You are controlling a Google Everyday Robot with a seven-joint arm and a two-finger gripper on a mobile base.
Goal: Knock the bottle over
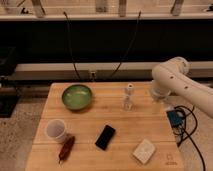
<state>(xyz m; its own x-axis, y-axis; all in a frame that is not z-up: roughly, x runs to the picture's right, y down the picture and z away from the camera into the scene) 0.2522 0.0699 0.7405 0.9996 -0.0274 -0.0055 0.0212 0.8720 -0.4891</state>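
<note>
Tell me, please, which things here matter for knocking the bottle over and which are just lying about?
For the job: the bottle, upright on the table; the gripper, at the table's edge on the picture's right, not touching the bottle.
Lying about: green bowl, white cup, black phone, reddish-brown item, white block.
</note>
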